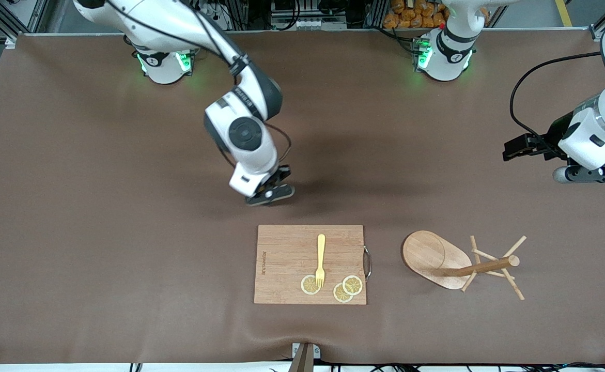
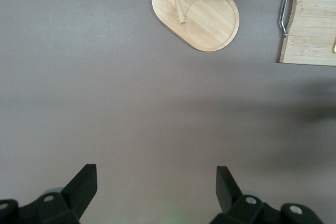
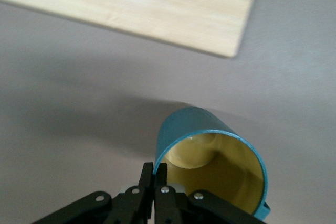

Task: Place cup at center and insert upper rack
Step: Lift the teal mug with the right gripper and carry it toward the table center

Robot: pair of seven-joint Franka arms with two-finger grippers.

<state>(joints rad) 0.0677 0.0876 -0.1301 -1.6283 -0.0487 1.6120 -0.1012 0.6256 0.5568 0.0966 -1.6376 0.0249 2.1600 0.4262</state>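
Note:
My right gripper [image 1: 270, 195] is shut on the rim of the dark teal cup [image 3: 199, 125], one finger inside the yellowish-tan interior and one outside. It holds the cup low over the brown mat near the table's middle, beside the cutting board's edge that faces the robots. The arm hides the cup in the front view. The wooden mug tree [image 1: 436, 257] stands upright toward the left arm's end of the table, with its pole [image 1: 480, 267] and pegs rising above its base. Its oval base also shows in the left wrist view [image 2: 205, 14]. My left gripper [image 1: 519, 149] is open and empty, waiting above the mat.
A rectangular wooden cutting board [image 1: 287, 263] with a metal handle [image 1: 368, 262] lies nearer to the front camera than the right gripper. It carries a yellow fork [image 1: 321, 258] and three lemon slices [image 1: 347, 288]. The brown mat [image 1: 101, 232] covers the table.

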